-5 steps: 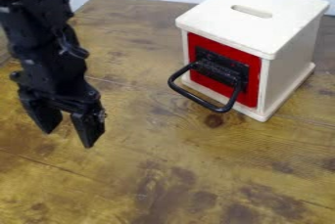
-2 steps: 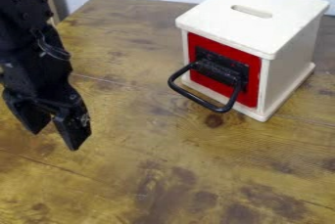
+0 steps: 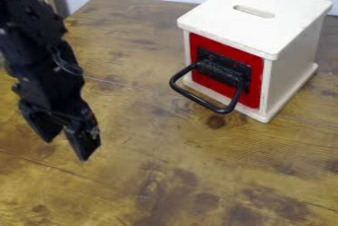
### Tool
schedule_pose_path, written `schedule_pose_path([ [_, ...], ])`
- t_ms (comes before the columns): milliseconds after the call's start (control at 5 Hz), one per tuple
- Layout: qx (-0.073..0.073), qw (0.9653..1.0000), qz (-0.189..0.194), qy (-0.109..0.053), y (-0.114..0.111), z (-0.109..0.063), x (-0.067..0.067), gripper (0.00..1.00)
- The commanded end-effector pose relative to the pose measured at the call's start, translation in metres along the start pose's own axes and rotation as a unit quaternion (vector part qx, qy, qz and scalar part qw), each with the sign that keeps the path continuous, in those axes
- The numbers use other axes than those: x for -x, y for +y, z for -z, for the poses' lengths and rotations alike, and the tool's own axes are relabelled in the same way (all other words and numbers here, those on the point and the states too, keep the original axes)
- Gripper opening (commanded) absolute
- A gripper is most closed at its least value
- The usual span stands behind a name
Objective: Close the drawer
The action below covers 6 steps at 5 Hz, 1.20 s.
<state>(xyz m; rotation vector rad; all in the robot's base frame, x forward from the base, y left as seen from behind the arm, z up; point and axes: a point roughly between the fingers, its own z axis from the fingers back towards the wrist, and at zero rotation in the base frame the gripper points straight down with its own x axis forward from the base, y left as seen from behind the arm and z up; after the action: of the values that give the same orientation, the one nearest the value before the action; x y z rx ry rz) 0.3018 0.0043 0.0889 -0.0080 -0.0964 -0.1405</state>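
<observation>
- The black gripper hung on the left side of the scene, a little farther right and slightly nearer than in the frame just before.
- Against the earliest frame, it sat slightly nearer, at much the same place from left to right.
- Its two fingertips pointed down and stood apart, released, with nothing between them.
- The black arm above it reached in from the far left, and it too had shifted right since the previous frame.
- The drawer had not changed place: its red front was at the right, on the far half of the scene, set in the pale wooden cube.
- Its black loop handle stuck out toward the near left, just as before, well apart from the gripper.
- The slot in the cube's top looked the same as in both earlier frames.
- The brown wooden table bore the cube, which had neither turned nor slid.
</observation>
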Motion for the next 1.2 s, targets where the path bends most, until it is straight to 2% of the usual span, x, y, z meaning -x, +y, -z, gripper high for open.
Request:
schedule_pose_path([
  [0,-0.005,0.9996,-0.020,-0.020,0.005,-0.028,-0.004,1.00],
  [200,-0.014,0.9987,-0.029,-0.040,0.006,-0.043,-0.008,1.00],
  [400,-0.011,0.9988,-0.026,-0.041,0.008,-0.047,-0.015,1.00],
  [600,-0.005,0.9993,-0.025,-0.027,0.010,-0.036,-0.018,1.00],
  [800,-0.006,0.9993,-0.023,-0.030,0.013,-0.030,-0.016,1.00],
  [1000,-0.004,0.9994,-0.029,-0.018,0.019,-0.018,-0.007,1.00],
])
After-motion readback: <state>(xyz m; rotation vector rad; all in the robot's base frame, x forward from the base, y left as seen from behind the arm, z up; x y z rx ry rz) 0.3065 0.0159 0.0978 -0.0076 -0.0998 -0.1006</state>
